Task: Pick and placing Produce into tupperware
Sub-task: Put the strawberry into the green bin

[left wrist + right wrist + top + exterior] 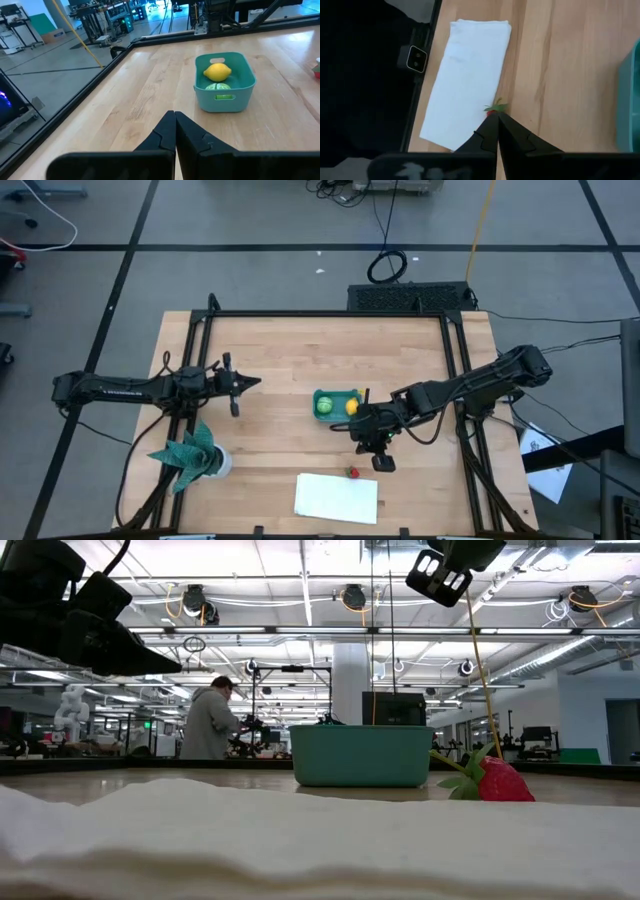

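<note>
Red, with a green leafy cap, the strawberry (352, 472) is the one piece of produce not yet in the container; it lies on the bare wood at the near edge of the table, touching or just beside the far corner of the folded white cloth (337, 497). In the right wrist view the strawberry (493, 110) shows right at the tips of that arm's fingers (490, 132), which are pressed together and hold nothing. The right gripper (368, 442) hangs above the table between strawberry and container, so the strawberry lies just nearward of it and a little to the left. In the low view the strawberry (492, 780) rests on its side with its stem toward the teal tupperware (360, 755), so its long axis seems to run roughly along the table's width. My judgement is that the right arm, by far the nearer, must spread its fingers and come down toward the table's near edge.

Beyond, the tupperware (334, 402) sits near the table's middle with the yellow lemon (352, 406) and the green round piece (324, 406) already inside. The left gripper (240, 384) waits well apart on the left, its fingers pressed together and empty, pointed toward the tupperware (223, 82).
</note>
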`<state>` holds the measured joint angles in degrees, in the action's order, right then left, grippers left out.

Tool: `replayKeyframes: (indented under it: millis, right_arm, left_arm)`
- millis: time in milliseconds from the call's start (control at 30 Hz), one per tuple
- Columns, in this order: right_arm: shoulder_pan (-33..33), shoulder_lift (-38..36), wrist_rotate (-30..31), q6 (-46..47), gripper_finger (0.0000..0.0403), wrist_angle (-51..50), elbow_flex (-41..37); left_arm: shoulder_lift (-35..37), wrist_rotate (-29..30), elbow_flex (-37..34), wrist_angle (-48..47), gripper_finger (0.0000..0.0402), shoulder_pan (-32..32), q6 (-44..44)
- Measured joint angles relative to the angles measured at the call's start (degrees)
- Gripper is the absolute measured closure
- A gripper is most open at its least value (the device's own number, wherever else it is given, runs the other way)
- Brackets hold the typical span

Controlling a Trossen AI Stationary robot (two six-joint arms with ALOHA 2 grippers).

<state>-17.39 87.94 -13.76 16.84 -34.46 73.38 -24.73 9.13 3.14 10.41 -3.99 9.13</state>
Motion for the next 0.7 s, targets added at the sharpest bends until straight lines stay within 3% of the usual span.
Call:
replayKeyframes:
  millis: [367,700]
  right_arm:
    - [0.0,0.0,-0.02,0.44,0.0356,-0.02,0.0]
    - [0.0,0.0,-0.02,0.44,0.0289,0.0,0.0]
  left_arm:
    - [0.0,0.0,0.02,-0.3,0.04,0.01,-0.05]
    - [0.0,0.0,0.0,-0.34,0.0401,-0.02,-0.13]
